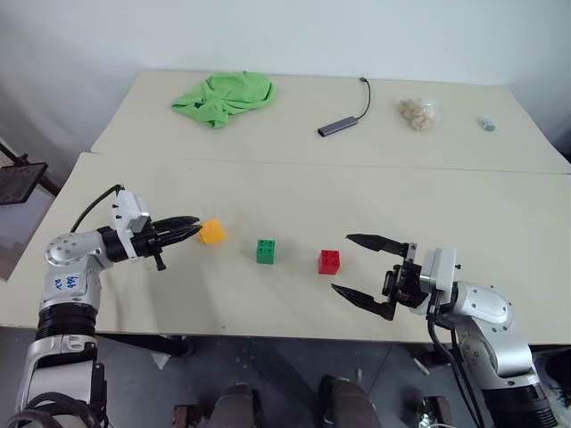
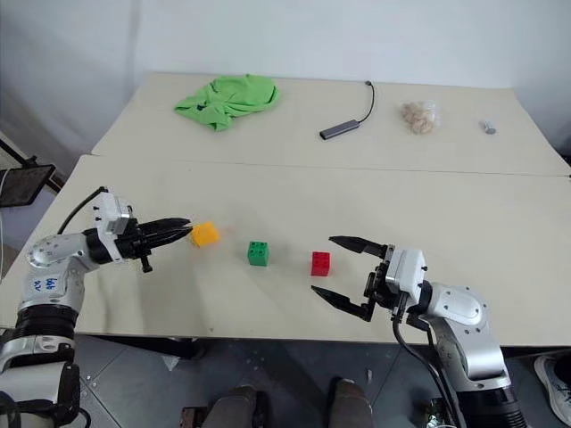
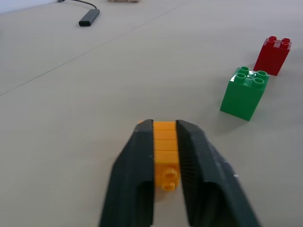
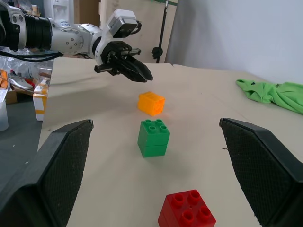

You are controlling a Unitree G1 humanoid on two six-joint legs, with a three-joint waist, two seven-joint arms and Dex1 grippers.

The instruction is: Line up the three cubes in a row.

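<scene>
Three studded cubes lie on the near table in a loose line: orange-yellow (image 1: pixel 211 232), green (image 1: pixel 266 251) and red (image 1: pixel 329 261). The orange-yellow cube (image 4: pixel 151 103) is tipped on its side. My left gripper (image 1: pixel 198 229) points level at it from the left, fingers shut, tips at its edge but not gripping it. In the left wrist view the cube (image 3: pixel 165 142) shows through the thin slit between the fingers (image 3: pixel 135 175). My right gripper (image 1: pixel 341 262) is wide open just right of the red cube (image 4: pixel 187 213), which sits in front of its spread fingers (image 4: pixel 258 165).
On the far table lie a green cloth (image 1: pixel 223 96), a dark adapter with a cable (image 1: pixel 339 127), a clear bag of beige pieces (image 1: pixel 417 113) and a small grey object (image 1: pixel 486 123). A seam (image 1: pixel 357 164) divides the two tables. The near table's front edge runs just below both grippers.
</scene>
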